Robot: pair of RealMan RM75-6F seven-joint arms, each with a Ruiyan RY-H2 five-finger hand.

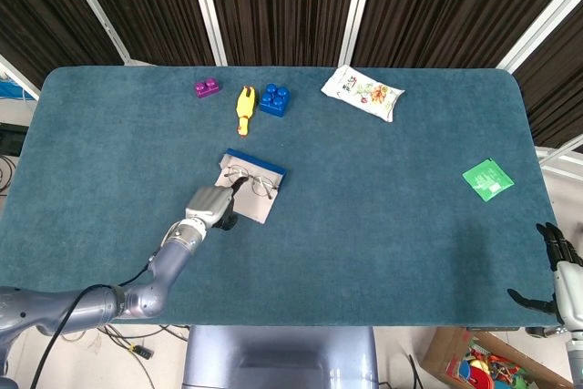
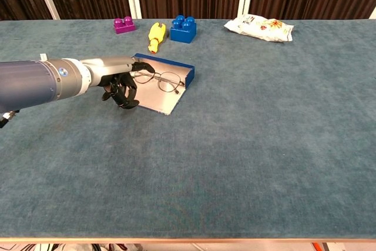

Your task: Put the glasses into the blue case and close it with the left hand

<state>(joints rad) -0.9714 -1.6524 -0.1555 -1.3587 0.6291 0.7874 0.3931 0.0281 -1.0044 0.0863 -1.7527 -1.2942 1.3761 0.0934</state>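
The blue case [image 1: 257, 163] [image 2: 174, 66] lies open in the left middle of the table, its grey flap [image 2: 154, 97] flat on the cloth. The thin-framed glasses [image 1: 251, 180] [image 2: 159, 79] lie inside it, folded. My left hand [image 1: 210, 207] [image 2: 120, 84] sits at the flap's left edge. Its thumb reaches over the case's far left corner beside the glasses, and its other fingers curl down against the flap's edge, holding nothing that I can see. My right hand [image 1: 558, 272] hangs off the table's near right corner with fingers apart and nothing in it.
Along the far edge stand a purple brick [image 1: 207, 88] [image 2: 123, 25], a yellow toy [image 1: 245, 108] [image 2: 155, 36], a blue brick [image 1: 275, 99] [image 2: 183, 29] and a snack bag [image 1: 362, 92] [image 2: 259, 27]. A green packet [image 1: 487, 179] lies at the right.
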